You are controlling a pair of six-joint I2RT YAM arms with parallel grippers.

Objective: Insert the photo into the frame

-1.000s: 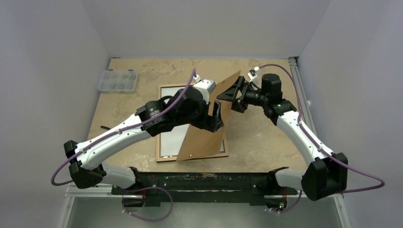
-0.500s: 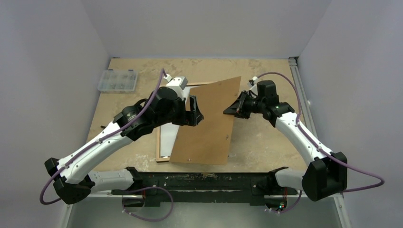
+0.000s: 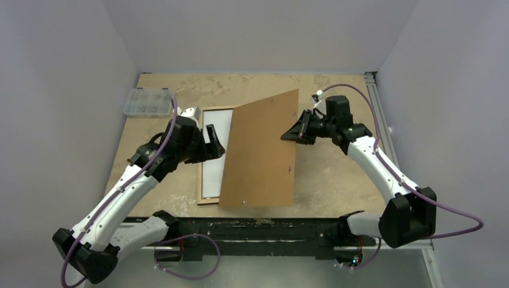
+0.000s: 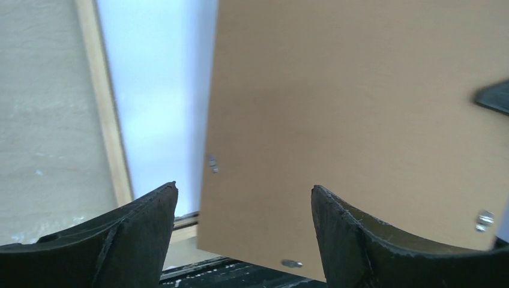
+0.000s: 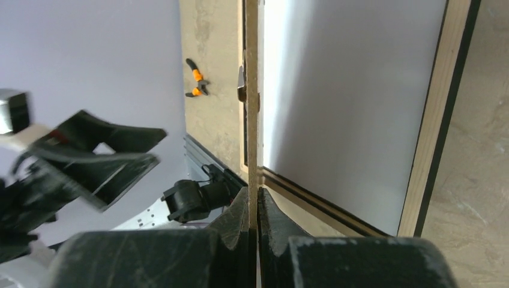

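Observation:
The frame lies flat on the table with its tan wood back up. A pale white sheet fills its opening; I cannot tell whether this is the photo's back, and no printed picture shows. A plain brown backing board slants over the frame's right part. My right gripper is shut on the board's right edge, and the thin board edge runs straight into its jaws. My left gripper stands open to the left of the board, apart from it, with the board ahead of its spread fingers.
A clear plastic box of small parts sits at the back left. Pliers with orange handles lie on the table left of the frame. A black rail runs along the near edge. Grey walls enclose the table.
The left gripper has drawn back to the left, away from the board. The right gripper has shut on the board's edge. The board has dropped from a steep tilt to a flatter slant over the frame.

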